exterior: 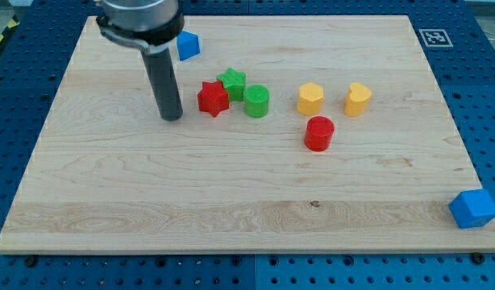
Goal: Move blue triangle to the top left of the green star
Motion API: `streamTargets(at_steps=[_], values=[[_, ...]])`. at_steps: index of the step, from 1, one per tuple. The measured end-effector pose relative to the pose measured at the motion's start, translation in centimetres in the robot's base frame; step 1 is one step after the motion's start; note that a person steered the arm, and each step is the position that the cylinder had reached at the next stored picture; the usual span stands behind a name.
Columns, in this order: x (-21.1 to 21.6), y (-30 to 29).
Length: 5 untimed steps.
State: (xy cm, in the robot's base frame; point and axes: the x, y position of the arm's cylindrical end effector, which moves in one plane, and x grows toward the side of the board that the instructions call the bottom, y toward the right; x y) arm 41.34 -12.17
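Note:
The blue triangle (pixel 188 44) lies near the view's top, up and to the left of the green star (pixel 231 81). The green star sits between a red star (pixel 213 98) at its lower left and a green cylinder (pixel 256 101) at its lower right, all close together. My tip (pixel 172 117) rests on the board left of the red star, a short gap away, and well below the blue triangle. The rod rises from the tip to the arm at the view's top.
A yellow hexagon block (pixel 310 98) and a yellow heart-like block (pixel 358 98) sit right of the cluster. A red cylinder (pixel 318 134) lies below them. A blue block (pixel 473 209) sits on the edge of the wooden board (pixel 247 217) at the view's bottom right.

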Motion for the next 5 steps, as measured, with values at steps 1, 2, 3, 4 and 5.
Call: streamTargets(at_steps=[1, 2, 3, 4, 5], values=[[-2.0, -2.4], [-2.0, -3.1], [-2.0, -3.1], [-2.3, -3.1], [-4.4, -3.2]])
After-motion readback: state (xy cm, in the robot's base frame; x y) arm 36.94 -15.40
